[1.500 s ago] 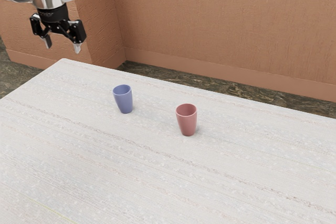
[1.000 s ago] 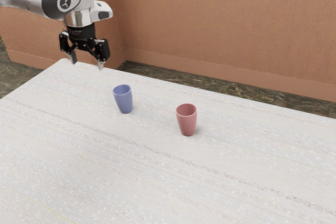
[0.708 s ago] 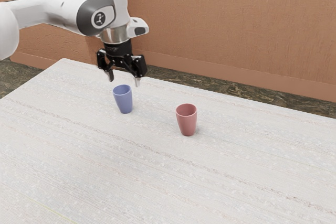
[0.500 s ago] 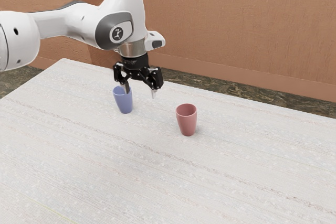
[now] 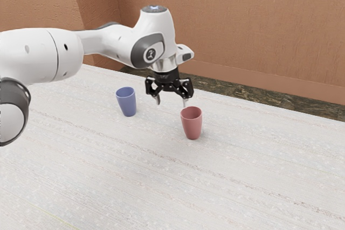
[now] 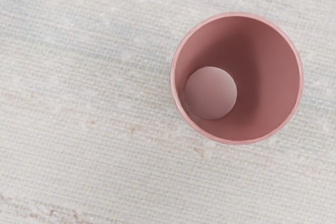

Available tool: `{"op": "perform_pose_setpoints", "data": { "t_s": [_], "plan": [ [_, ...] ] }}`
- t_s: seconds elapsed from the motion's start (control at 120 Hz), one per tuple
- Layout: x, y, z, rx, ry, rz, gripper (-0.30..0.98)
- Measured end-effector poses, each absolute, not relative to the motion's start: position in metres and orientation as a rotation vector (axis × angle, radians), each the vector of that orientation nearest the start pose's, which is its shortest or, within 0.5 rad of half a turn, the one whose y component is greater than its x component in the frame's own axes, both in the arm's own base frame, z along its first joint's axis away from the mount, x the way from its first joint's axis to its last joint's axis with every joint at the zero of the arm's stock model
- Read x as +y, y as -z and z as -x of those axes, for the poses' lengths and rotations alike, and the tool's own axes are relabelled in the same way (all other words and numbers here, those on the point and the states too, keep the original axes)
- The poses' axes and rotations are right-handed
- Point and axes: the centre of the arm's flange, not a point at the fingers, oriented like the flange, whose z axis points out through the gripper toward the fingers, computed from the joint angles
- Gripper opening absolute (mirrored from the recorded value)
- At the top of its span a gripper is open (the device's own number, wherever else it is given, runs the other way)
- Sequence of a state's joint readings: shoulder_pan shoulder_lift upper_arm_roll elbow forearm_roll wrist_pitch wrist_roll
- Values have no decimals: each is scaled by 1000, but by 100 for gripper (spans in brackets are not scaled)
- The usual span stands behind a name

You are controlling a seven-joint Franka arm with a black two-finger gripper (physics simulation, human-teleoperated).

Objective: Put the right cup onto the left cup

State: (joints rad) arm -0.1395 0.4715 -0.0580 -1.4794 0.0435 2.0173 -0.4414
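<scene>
The pink cup (image 5: 192, 125) stands upright on the tabletop (image 5: 135, 171), mouth up (the wrist view looks down past its rim to the round, paler bottom). Close by its rim in the exterior view hangs the tool (image 5: 171, 102), pointing down, its two fingers spread apart. The blue cup (image 5: 127, 103), also upright, stands apart from the pink one, toward the exterior view's left. Beyond the tabletop are a dark floor (image 5: 237, 90) and an orange-brown wall (image 5: 232, 25).

round emblem (image 5: 151, 54) on the white arm (image 5: 110, 43), too small to make out, no readable text
</scene>
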Motion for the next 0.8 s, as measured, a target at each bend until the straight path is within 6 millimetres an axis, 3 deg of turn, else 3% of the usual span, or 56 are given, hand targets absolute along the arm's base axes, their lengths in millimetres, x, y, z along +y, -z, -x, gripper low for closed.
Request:
{"op": "perform_pose_setpoints", "data": {
  "t_s": [0.192, 0.358, 0.8],
  "plan": [
    [-136, -386, -693, -386, 90, 3121, 69],
    [-131, -366, -715, -414, 120, 3115, 69],
    [-115, -342, -739, -427, 179, 3104, 69]
  ]
}}
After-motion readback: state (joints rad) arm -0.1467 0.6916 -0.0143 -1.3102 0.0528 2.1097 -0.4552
